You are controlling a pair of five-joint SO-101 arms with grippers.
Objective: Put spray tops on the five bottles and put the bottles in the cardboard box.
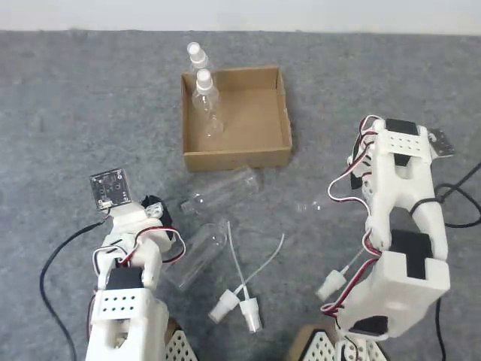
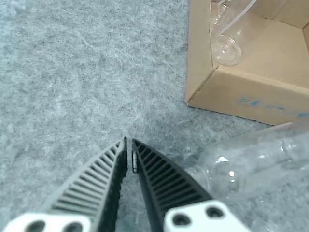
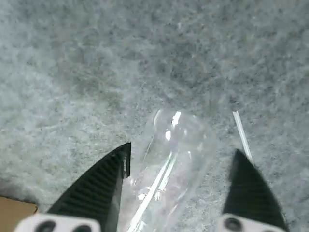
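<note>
Two bottles already wear spray tops at the far left corner of the box (image 1: 237,159): a capped bottle (image 1: 208,101) stands inside it, and a second capped bottle (image 1: 197,54) stands at the far wall, on which side I cannot tell. On the grey carpet (image 1: 90,98) a bare bottle (image 1: 222,192) lies just in front of the box, and a second bare bottle (image 1: 199,256) lies nearer the left arm (image 1: 124,301). A spray top (image 1: 224,307) and a second top (image 1: 252,314), both with long tubes, lie together near it. A third top (image 1: 331,284) lies beside the right arm (image 1: 402,226). The left claw (image 2: 129,142) is closed to a sliver and empty, low over the carpet. The right claw (image 3: 182,150) is spread wide, with a clear bottle (image 3: 171,164) lying ungripped between its fingers.
</note>
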